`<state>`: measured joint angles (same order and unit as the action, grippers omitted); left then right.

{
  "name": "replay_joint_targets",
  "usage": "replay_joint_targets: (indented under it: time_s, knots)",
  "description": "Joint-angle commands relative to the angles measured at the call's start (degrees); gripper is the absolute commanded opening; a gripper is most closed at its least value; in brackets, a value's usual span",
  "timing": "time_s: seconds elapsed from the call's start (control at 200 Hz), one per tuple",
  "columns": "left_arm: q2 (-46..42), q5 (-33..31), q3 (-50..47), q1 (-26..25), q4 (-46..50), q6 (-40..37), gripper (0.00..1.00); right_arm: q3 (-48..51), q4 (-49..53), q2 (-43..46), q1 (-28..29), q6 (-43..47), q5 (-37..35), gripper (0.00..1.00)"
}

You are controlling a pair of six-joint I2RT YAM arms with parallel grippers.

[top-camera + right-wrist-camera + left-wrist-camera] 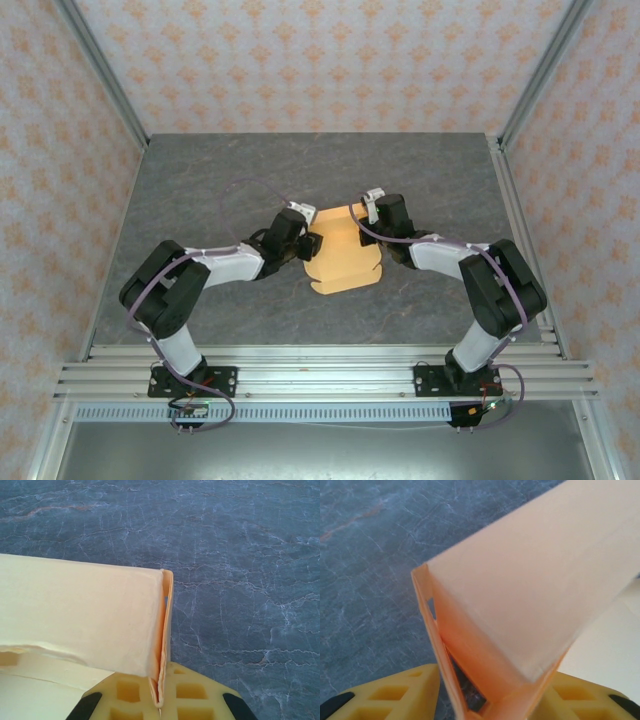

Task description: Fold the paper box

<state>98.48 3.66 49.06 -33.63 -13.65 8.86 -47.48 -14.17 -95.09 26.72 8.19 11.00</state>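
- L gripper (308, 243): at the left edge of the box (345, 258). Its yellow fingers (395, 697) sit each side of a stood-up fold. Can't tell if they squeeze it yet.
- Box: tan card, mid table (200, 200), btwn both grippers. Mostly flat, w/ side walls lifted at left & right.
- R gripper (160, 696): clamped tight on the thin right wall, card pinched btwn its fingers.
- How it'll handle, I think: v. light, thin, bendy. Bends easy at creases. Prob. slides on the smooth table, so one side needs holding. Squeeze too hard & it dents or tears.
- Best spots to grab: wall edges near a crease, not the floppy flat middle.
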Motion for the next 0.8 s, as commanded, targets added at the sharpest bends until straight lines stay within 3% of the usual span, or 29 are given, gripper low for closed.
replay_joint_targets:
  time_s: [0.0,0.18,0.495,0.601,0.686,0.791]
  knots:
    - [1.73,-5.85,2.55,-1.08,-3.19,-1.70,0.46,0.79,-0.61,1.39,0.48,0.00,1.78,0.00]
    - [4.90,-12.81,4.16,-1.18,-4.86,0.45,0.29,1.47,-1.03,1.50,0.44,-0.90,1.61,0.00]
    - [8.43,-19.35,5.65,-1.60,-5.51,3.19,0.17,0.86,-0.86,0.52,1.47,-1.50,0.50,0.00]
    - [9.02,-21.55,6.49,-2.01,-4.33,2.91,0.00,0.34,-1.11,-0.54,2.17,-2.80,-0.15,0.00]
    - [9.19,-21.34,6.40,-2.06,-4.55,2.78,0.00,-0.42,-1.70,-2.46,2.50,-4.25,-0.81,0.00]
    - [9.04,-21.07,6.38,-2.10,-4.28,2.01,0.00,-1.35,-2.38,-5.02,2.46,-4.84,-1.95,0.14]
